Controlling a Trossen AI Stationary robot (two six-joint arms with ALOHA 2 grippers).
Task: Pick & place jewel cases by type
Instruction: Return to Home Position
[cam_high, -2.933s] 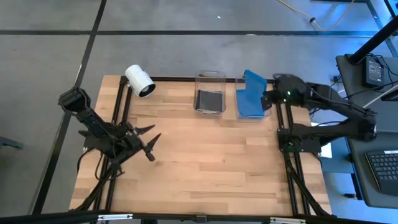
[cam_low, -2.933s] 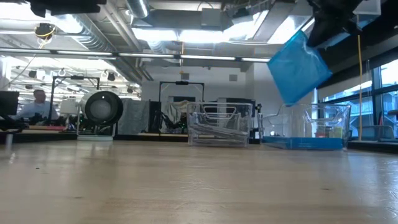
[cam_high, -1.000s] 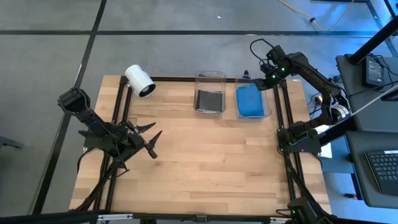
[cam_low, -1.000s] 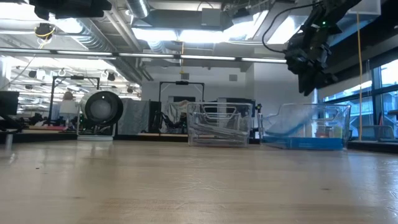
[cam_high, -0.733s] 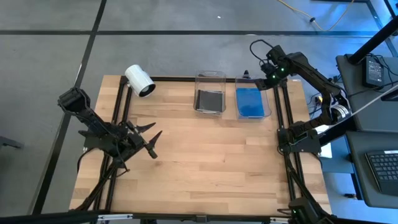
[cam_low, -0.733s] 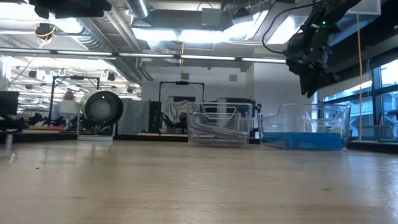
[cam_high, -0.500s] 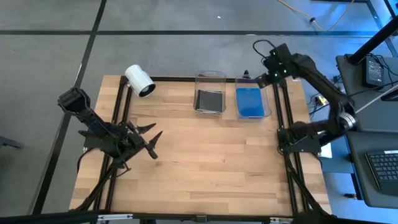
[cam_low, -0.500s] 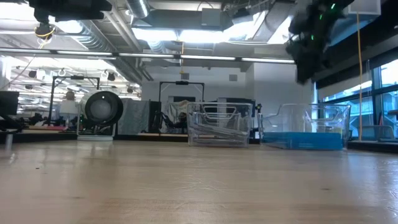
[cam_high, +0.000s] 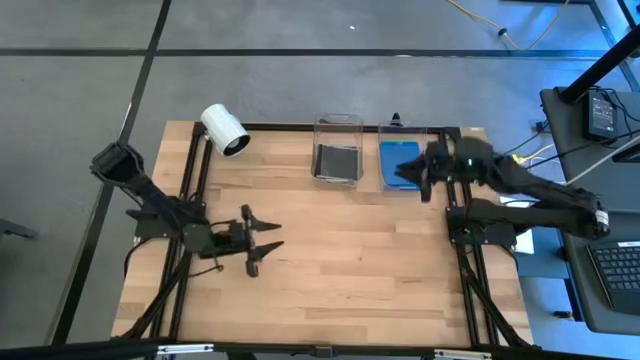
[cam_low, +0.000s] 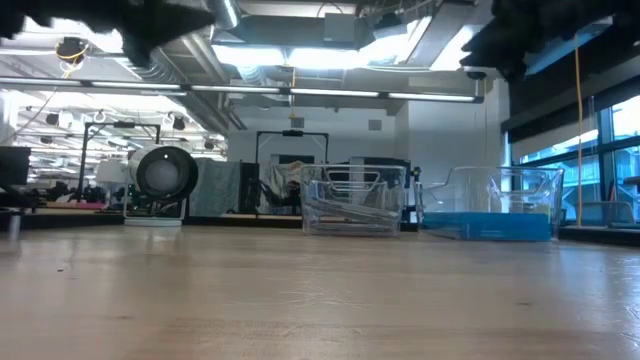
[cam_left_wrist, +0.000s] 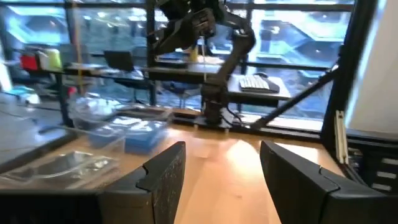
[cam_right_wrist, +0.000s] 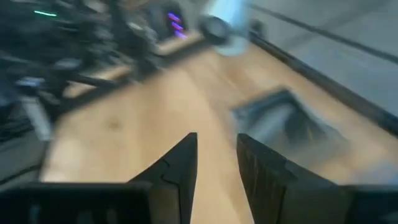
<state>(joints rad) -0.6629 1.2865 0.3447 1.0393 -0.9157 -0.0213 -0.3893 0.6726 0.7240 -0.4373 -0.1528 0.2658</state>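
Note:
The blue jewel cases (cam_high: 400, 160) lie flat, stacked in the right clear bin (cam_low: 540, 195); in the low view they show as a blue layer (cam_low: 488, 228) on its floor. The dark jewel cases (cam_high: 337, 160) lie in the left clear bin (cam_low: 353, 200). My right gripper (cam_high: 410, 172) hovers open above the blue bin's near right corner, pointing toward the table's left; its wrist view (cam_right_wrist: 216, 165) is blurred. My left gripper (cam_high: 262, 247) is open above the table's middle left, pointing right (cam_left_wrist: 221, 180). Neither holds anything.
A white cylindrical camera (cam_high: 224, 130) lies at the table's far left corner. Both bins stand side by side at the far edge. Bare wooden tabletop (cam_high: 340, 270) spreads across the middle and near side. Arm frames run along the left and right edges.
The last blue case, leaning inside the right bin, has dropped flat onto the stack. My right gripper swung from beyond the bin's far right corner toward the near side and turned to face left. My left gripper moved right, toward the table's middle.

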